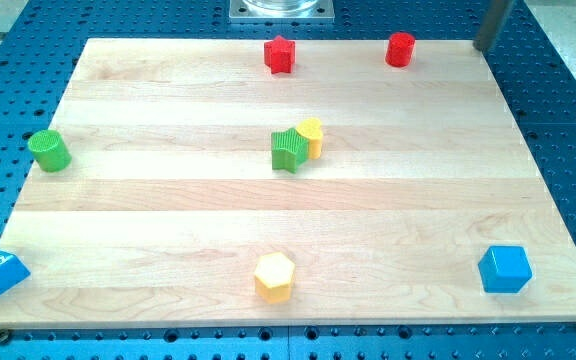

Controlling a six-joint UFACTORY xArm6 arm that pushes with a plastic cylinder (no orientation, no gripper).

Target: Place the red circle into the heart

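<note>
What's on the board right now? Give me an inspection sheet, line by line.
Surface: wooden board on a blue perforated table.
Job's things: red circle at the top edge; yellow heart mid-board, touching the green star.
Clutter: red star, green circle, yellow hexagon, blue cube, blue block.
Grippers: none; my tip is right of the red circle, apart.
Cables: nothing seen.
Surroundings: metal mount at the top.

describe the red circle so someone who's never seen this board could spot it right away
Start at the wooden board and follow its top edge toward the view's right. The red circle stands there, a short round cylinder. The red star farther left has points; this one is smooth and round.
</note>
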